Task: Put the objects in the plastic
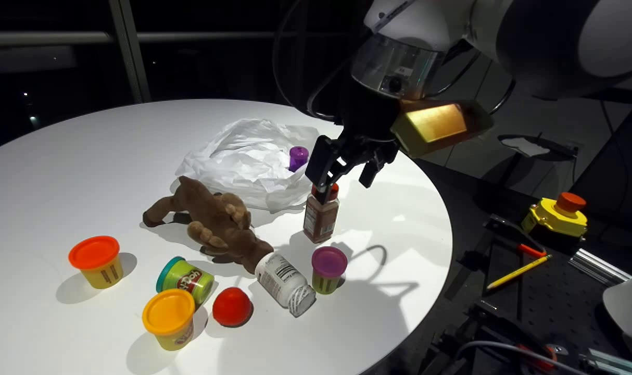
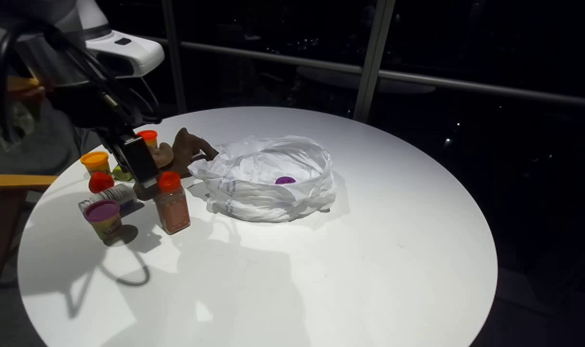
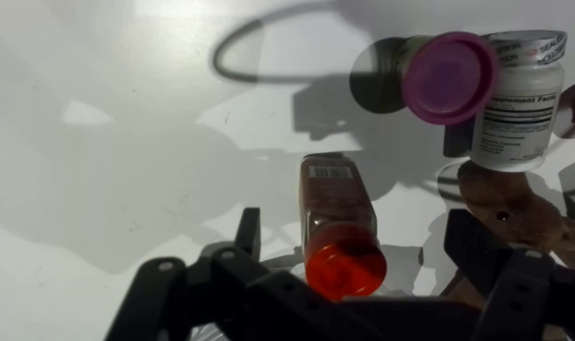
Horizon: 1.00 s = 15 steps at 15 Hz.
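Note:
A white plastic bag (image 1: 217, 156) lies open on the round table with a purple-topped object (image 1: 298, 156) in it; the bag also shows in an exterior view (image 2: 268, 205). A spice bottle with a red cap (image 1: 320, 219) stands upright beside the bag. My gripper (image 3: 354, 232) is open above it, and in the wrist view the bottle (image 3: 332, 194) lies between the spread fingers, with room on both sides. A brown plush toy (image 1: 206, 208), a white pill bottle (image 1: 280, 278) on its side and a purple-lidded tub (image 1: 328, 265) are near. The bag is mostly hidden in the wrist view.
A red-lidded tub (image 1: 96, 260), a green tub (image 1: 191, 278) on its side, an orange-lidded tub (image 1: 169, 315) and a red ball (image 1: 232, 307) are on the table. A yellow box with a red button (image 1: 558, 216) stands off the table, beside the robot.

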Motion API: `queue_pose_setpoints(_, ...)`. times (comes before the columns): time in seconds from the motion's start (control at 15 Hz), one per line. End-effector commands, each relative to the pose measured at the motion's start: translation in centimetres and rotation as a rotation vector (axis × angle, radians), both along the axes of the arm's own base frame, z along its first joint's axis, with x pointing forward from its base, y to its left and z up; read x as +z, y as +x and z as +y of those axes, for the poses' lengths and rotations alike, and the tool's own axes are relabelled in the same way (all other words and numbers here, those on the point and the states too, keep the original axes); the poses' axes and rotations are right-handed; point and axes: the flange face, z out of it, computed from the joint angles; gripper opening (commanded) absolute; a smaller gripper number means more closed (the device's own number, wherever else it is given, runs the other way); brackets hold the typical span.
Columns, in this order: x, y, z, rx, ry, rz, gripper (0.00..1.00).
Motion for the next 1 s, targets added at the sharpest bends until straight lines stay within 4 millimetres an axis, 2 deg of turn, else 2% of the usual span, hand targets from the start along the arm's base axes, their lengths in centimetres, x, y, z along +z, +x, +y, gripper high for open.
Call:
queue_pose_setpoints(0.0, -0.4, 1.7, -0.2, -0.027, -0.003, -0.040, 1.00)
queue_pose_setpoints(0.2, -1.7, 2.3, 0.1, -0.040, 0.000, -0.023, 1.00)
queue_pose_setpoints(0.27, -2.0, 2.4, 0.2, -0.041, 0.005, -0.018, 0.94)
queue_pose_setpoints(0.33, -2.2, 2.8, 0.3, -0.045, 0.006, -0.023, 0.73)
queue_pose_setpoints(0.47, -2.5, 3.1, 0.4, -0.050, 0.004, -0.028, 0.68)
queue_pose_setpoints(0.87, -2.7, 4.3, -0.1, -0.024, -0.071, -0.071, 0.24)
queue_pose_setpoints(0.93, -2.6, 4.3, -0.1, -0.007, -0.091, -0.071, 0.24)
